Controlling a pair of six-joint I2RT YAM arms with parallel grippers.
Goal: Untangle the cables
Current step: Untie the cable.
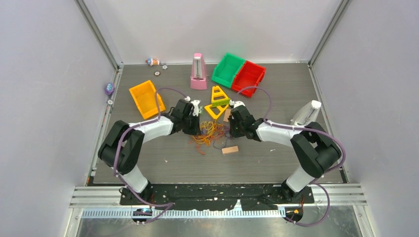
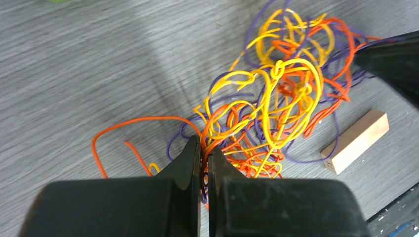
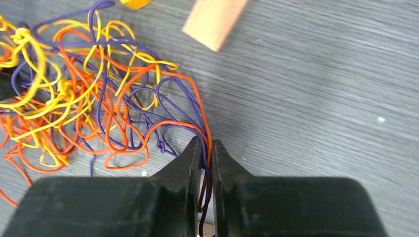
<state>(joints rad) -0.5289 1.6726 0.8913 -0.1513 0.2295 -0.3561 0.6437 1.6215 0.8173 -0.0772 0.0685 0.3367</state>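
Two wooden blocks lie on the table (image 1: 148, 163), one toward its near edge. Just beyond that block, the cables (image 1: 209, 132) sit tangled. Left gripper (image 2: 203, 148): jaws clamped on orange strands. Right gripper (image 3: 206, 148): jaws clamped on orange and purple strands. Farther back stand a green bin (image 1: 227, 70) and a red bin (image 1: 248, 78).

The cables (image 1: 207, 132) were a knot of orange-red, yellow and dark purple strands on a grey, wood-grained table (image 1: 163, 158). Just beside the cables lay a pale tan block (image 1: 230, 149). Beyond the cables stood a pink metronome (image 1: 198, 71), a green bin (image 1: 227, 69), a red bin (image 1: 248, 77) and a yellow bin (image 1: 145, 98).
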